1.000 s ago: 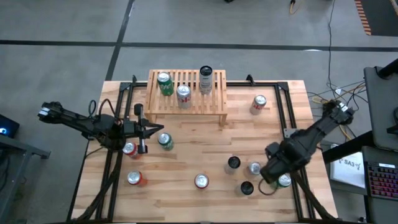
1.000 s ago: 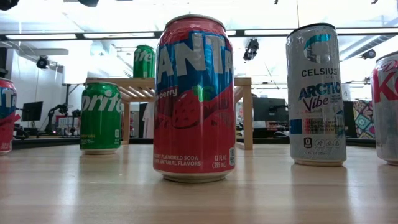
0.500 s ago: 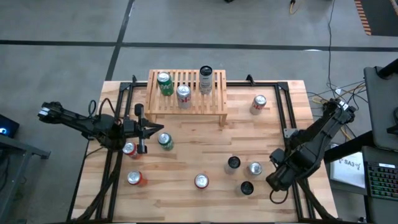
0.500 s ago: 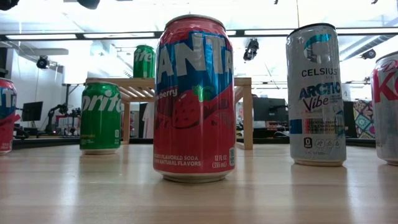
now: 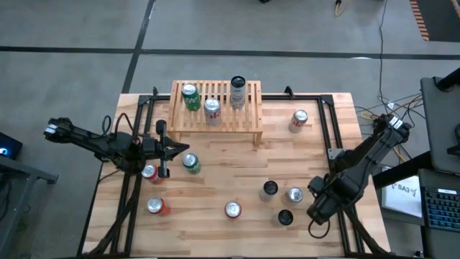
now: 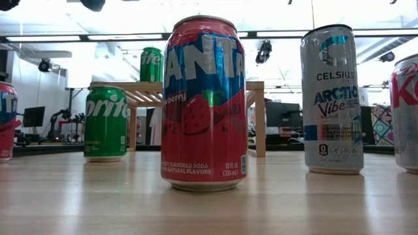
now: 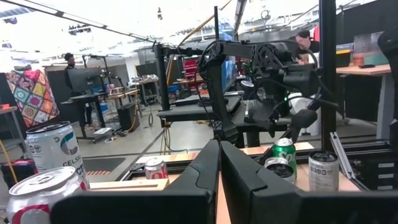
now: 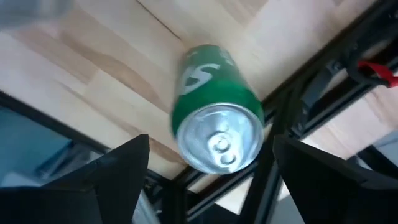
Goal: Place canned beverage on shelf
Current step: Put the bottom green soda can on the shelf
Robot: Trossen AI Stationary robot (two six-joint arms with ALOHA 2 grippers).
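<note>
Near the table's corner, right gripper comes down spread over a green can.

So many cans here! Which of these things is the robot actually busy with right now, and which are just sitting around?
In the job: shelf; green can; right gripper, fingers open either side of that can.
Lying about: three cans already on the shelf; Fanta can; Celsius can; left gripper, shut, waiting in front of the shelf.

Pale matt slatted-wood shelf
</note>
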